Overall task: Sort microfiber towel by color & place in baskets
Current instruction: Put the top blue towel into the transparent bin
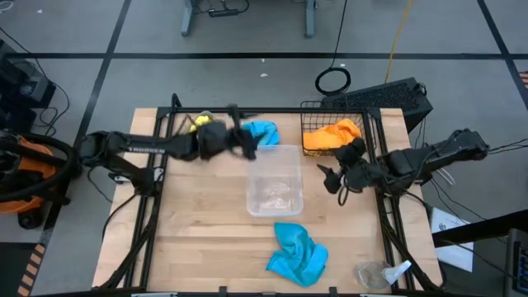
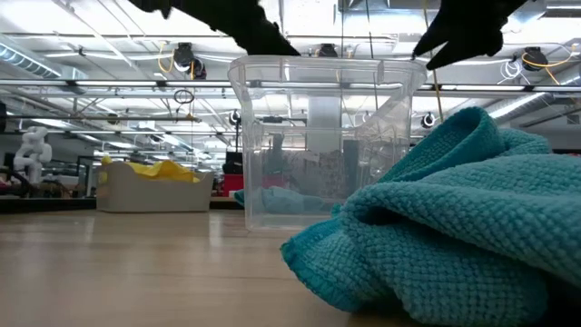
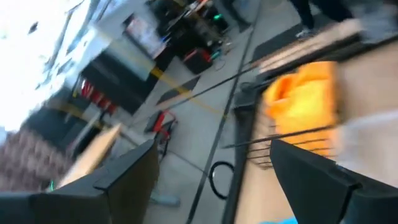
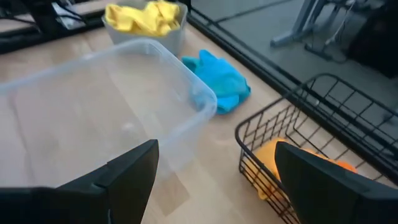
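My left gripper [image 1: 247,145] stands open and holds nothing, above the table's far middle, beside a sky-blue towel [image 1: 264,132] that lies on the wood behind the clear tub [image 1: 275,181]. My right gripper [image 1: 330,177] is open with nothing in it, right of the tub and near the black wire basket [image 1: 375,124], which holds orange towels [image 1: 334,134]. Yellow towels [image 4: 146,17] fill the grey bin [image 4: 177,38] at the far left. A second blue towel [image 1: 297,254] lies crumpled near the front edge.
A small clear bottle with a whitish spray nozzle lies at the front right corner. Bare wood shows left of the tub and between the tub and the near blue towel. In the low view that towel [image 2: 454,227] fills the foreground before the tub [image 2: 322,145].
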